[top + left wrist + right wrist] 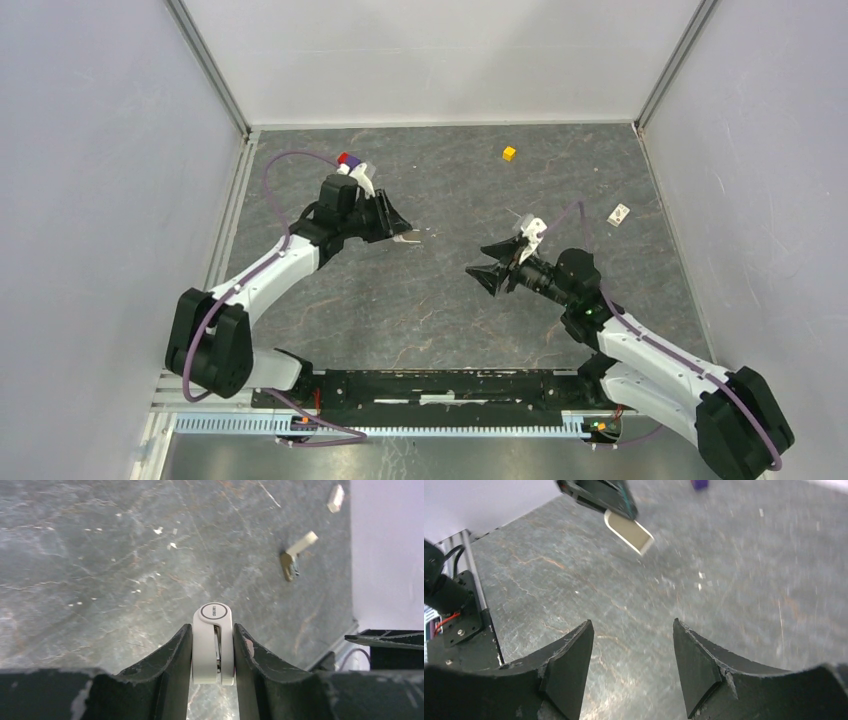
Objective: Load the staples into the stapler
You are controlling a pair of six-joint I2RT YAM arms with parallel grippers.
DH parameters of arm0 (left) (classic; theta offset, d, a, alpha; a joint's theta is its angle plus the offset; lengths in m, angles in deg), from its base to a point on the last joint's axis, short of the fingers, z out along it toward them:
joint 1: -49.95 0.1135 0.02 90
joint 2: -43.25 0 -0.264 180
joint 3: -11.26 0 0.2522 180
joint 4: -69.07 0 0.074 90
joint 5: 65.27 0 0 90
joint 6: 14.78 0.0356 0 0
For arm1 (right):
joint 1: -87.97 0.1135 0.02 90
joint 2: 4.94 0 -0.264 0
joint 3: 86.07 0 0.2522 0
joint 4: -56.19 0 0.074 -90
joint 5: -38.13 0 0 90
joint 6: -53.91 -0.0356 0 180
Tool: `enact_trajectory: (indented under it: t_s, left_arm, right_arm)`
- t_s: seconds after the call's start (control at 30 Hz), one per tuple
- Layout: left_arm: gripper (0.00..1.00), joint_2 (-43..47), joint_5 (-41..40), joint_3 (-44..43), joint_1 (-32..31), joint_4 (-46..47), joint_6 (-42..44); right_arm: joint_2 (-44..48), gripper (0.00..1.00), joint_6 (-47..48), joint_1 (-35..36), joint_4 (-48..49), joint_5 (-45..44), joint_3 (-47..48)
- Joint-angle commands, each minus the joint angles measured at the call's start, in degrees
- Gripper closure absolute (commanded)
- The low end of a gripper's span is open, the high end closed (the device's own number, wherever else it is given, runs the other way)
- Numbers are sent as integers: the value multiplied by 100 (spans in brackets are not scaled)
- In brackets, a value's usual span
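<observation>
Starting at the left wall (100,150), a purple cube (353,161) sits near the back left corner of the grey table (430,330), just behind the left arm's wrist. The left gripper (213,628) is clamped on the stapler (213,614), one black finger pressed against each flat side. The stapler is small, white and plastic. Its rounded end carries a grey ring with tiny lettering and sticks out past the fingertips (182,637), and a narrow slit down its middle shows grey metal between the two arms. From above, it points toward the middle of the table, left of centre.

Between the two grippers lies a wide stretch of bare table. A yellow cube (509,153) rests well back, near the rear wall and apart from both arms.

Right of centre, the right gripper (631,630) hovers with its jaws spread and nothing between them, aimed at the stapler. Further right, a small white piece (619,213), possibly a staple box though too small to tell, lies near the right wall (770,150)
</observation>
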Motion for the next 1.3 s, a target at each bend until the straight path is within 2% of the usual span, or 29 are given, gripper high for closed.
enact_trajectory:
  t_s: [0.0,0.1,0.13,0.3,0.53,0.77,0.8,0.83,0.93,1.03,1.13,1.27]
  left_arm:
    - [59,329,1288,108,-20,354,-460]
    - [59,453,1662,279,-105,463,-622]
    - [59,509,1750,354,-140,523,-687]
    - [59,651,2117,418,-366,583,-766]
    - [57,818,2308,429,-534,551,-757]
    - [58,925,2560,454,-567,443,-767]
    - [58,983,2567,455,-583,427,-748]
    - [57,1025,2559,454,-580,375,-706]
    - [54,1190,2418,382,-576,108,-504]
    - [41,1465,2269,234,-567,-64,-204]
    - [23,1886,1976,-29,-558,-310,525]
    - [17,2546,2051,-58,-565,-285,1851]
  right_arm:
    - [-24,34,1290,274,2043,613,-364]
    - [-253,34,1591,415,3154,804,-690]
    - [-392,34,1711,484,3201,852,-667]
    - [-1045,32,2622,926,2266,738,4]
    - [-1542,32,3059,1337,2168,414,422]
    - [-1877,33,3457,1652,1654,-43,782]
    - [-1898,35,3472,1668,1654,-89,785]
    - [-1907,42,3470,1680,1654,-127,793]
    - [-1875,72,3392,1681,1690,-129,781]
    - [-1726,92,3168,1676,1934,-83,603]
    - [-1473,100,2756,1682,2234,3,367]
    - [-1015,100,2089,1673,2548,175,179]
